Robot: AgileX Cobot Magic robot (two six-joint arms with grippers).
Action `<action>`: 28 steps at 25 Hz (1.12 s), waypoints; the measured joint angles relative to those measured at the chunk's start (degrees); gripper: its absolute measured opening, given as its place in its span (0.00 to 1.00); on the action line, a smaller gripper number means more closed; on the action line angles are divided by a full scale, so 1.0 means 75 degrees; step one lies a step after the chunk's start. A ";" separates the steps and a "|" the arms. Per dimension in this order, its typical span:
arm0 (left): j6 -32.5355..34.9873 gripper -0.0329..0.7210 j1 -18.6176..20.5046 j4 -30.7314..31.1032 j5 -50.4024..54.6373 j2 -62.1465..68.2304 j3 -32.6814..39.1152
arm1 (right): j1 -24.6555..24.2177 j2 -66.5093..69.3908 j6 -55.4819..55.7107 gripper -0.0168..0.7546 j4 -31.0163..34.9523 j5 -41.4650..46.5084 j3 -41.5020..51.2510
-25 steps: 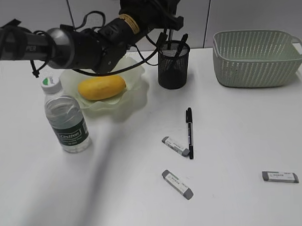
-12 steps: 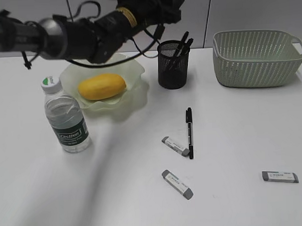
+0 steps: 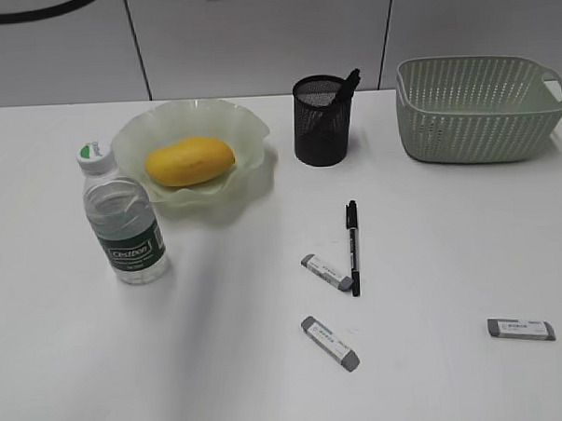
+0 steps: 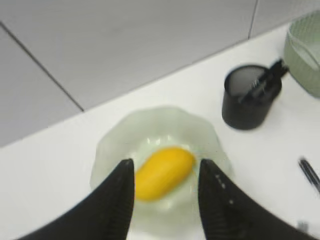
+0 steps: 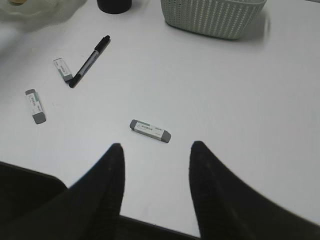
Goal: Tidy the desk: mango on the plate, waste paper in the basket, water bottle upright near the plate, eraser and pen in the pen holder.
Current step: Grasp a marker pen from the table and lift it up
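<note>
Desk (image 3: 222,362) spreads white and wide under everything. Basket (image 3: 480,109) sits at the far right, and what lies inside cannot be told. Plate (image 3: 193,154) rests at the far left with the mango (image 3: 189,161) lying in it. Water bottle (image 3: 123,217) stands upright just beside the plate, on its near side, white cap on. Pen holder (image 3: 322,121) stands between plate and basket, with 1 dark pen top showing above its rim. On the bare tabletop lie 1 black pen (image 3: 353,246) and 3 erasers: the first (image 3: 326,272) touching the pen's near end, the second (image 3: 330,343) nearer the front, the third (image 3: 520,329) well apart to the right. Left gripper (image 4: 166,172) hangs above the plate, jaws spread, holding nothing. Right gripper (image 5: 155,155) hovers facing the third eraser, jaws likewise parted and empty.
</note>
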 joint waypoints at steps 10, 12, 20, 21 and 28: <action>0.0235 0.62 0.0000 -0.0921 0.2025 -0.7920 0.6130 | 0.0000 0.0000 0.0000 0.47 0.0008 0.0000 0.0000; 0.0213 0.68 0.0000 -0.0962 0.2400 -0.9090 0.6620 | 0.0000 0.0000 0.0000 0.47 0.0008 -0.0005 0.0000; -0.0048 0.71 0.0000 -0.0926 0.3044 -1.1641 0.7024 | 0.0000 0.0951 -0.0130 0.47 0.0011 -0.0744 -0.0164; -0.0057 0.70 0.0000 -0.0909 0.2989 -1.1789 0.7031 | 0.0000 0.1425 -0.0149 0.47 0.0072 -0.1190 -0.0182; -0.0058 0.63 0.0000 -0.0886 0.2424 -1.1863 0.7305 | 0.0046 0.6591 -0.0534 0.47 0.1133 -0.4064 -0.0978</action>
